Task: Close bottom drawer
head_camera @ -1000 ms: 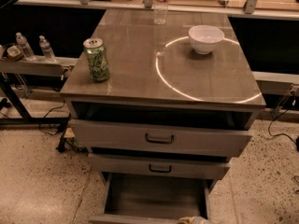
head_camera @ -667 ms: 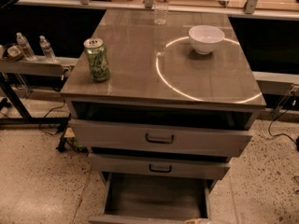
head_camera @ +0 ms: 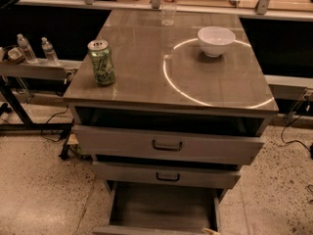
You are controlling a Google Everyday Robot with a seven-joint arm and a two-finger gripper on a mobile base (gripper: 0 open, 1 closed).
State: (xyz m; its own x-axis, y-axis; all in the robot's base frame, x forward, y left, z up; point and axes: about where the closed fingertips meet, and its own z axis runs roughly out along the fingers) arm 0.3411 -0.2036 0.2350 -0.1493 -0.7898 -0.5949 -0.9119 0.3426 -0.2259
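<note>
Because the bottom drawer (head_camera: 164,204) stands pulled far out of the cabinet (head_camera: 146,89), its long grey tray bare and its front panel (head_camera: 146,230) cut by the lower edge of the view, it wants a push, not a grip. It is sheet metal, stiff, probably light, and likely to run on its slides under a steady shove. I judge the middle of that flat panel the best place to press, since an off-centre push could skew it; the handle is out of sight. At the drawer's front right corner a pale sliver seems to be the gripper (head_camera: 210,231); whether it is spread or pressed together I cannot tell. Up and left of the drawer, a green can (head_camera: 101,62) carries printing I cannot read; the white bowl (head_camera: 215,40) up and right of it is plain
</note>
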